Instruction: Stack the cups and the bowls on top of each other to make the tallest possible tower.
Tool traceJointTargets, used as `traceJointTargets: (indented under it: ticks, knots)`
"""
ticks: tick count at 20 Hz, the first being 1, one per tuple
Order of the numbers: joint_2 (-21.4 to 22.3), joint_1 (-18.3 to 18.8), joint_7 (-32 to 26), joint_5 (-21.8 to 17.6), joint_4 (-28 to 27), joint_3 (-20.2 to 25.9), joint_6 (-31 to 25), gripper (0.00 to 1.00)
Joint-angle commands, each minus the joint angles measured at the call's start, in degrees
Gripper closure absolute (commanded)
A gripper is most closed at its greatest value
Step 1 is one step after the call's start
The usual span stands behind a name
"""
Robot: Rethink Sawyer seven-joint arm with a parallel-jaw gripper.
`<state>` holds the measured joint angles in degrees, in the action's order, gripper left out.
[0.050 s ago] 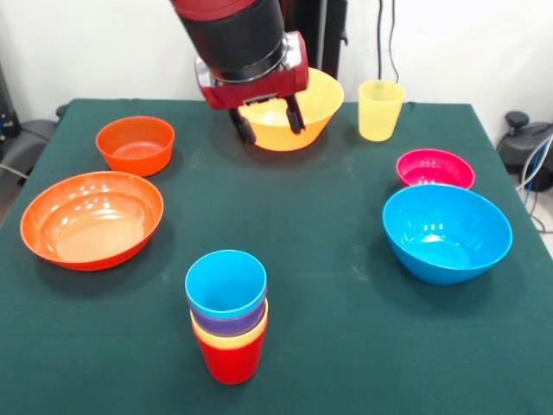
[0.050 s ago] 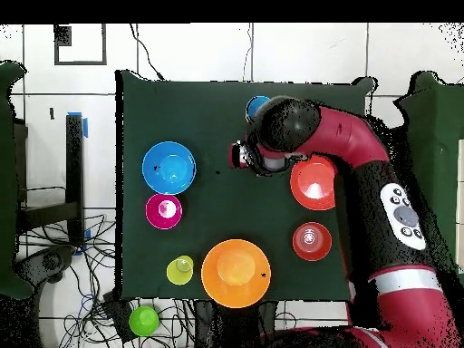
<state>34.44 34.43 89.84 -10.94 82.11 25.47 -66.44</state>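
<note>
Left: small orange bowl and wide orange bowl, not stacked.
Middle: tower has four cups only.
Gripper: spread, holding nothing, above the table.
Right: yellow cup, pink bowl, blue bowl still wait.

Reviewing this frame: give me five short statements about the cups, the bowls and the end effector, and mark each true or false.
1. The blue cup sits on top of the nested stack with the red cup as base. True.
2. The pale yellow cup is part of that stack. False: it stands alone near the table's far edge.
3. The end effector holds a cup. False: its fingers are open and empty, in front of the yellow-orange bowl.
4. The small pink bowl sits beside the large blue bowl. True.
5. The wide orange bowl holds the small orange bowl. False: they sit apart.
</note>
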Motion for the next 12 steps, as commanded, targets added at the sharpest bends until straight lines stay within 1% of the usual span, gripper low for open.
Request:
traceJointTargets:
  ticks: [1, 6, 12]
  knots:
    - [5.14, 1.88, 1.25, 1.4, 19.43, 0.79, 8.46, 0.0]
    - [7.27, 3.38, 2.83, 1.29, 28.0, 1.28, 15.92, 0.0]
    - [6.99, 3.46, 5.67, 1.05, 34.17, 1.31, 24.0, 0.0]
